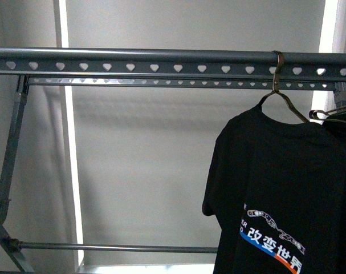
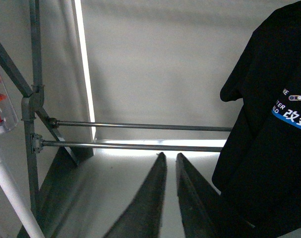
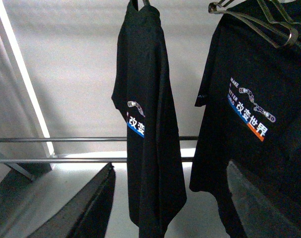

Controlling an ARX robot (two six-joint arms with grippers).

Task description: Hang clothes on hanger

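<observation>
The black T-shirt [image 1: 275, 171] hangs by its brass-coloured hook [image 1: 278, 65] on the dark grey rail with heart-shaped holes [image 1: 133, 61], towards its right end. No gripper shows in the front view. In the left wrist view my left gripper [image 2: 170, 157] is shut and empty, with the T-shirt [image 2: 269, 148] hanging free beside it. In the right wrist view my right gripper [image 3: 171, 166] is open, and the T-shirt [image 3: 145, 99] hangs edge-on between its spread fingers [image 3: 98, 198] without being held.
A similar black T-shirt [image 3: 254, 99] on silvery wire hangers [image 1: 332, 111] hangs further right on the rail. Slim grey poles [image 1: 10, 148] and low cross bars [image 2: 140, 127] frame the rack. A white wall lies behind. A white tube with red parts [image 2: 1, 104] stands at the left.
</observation>
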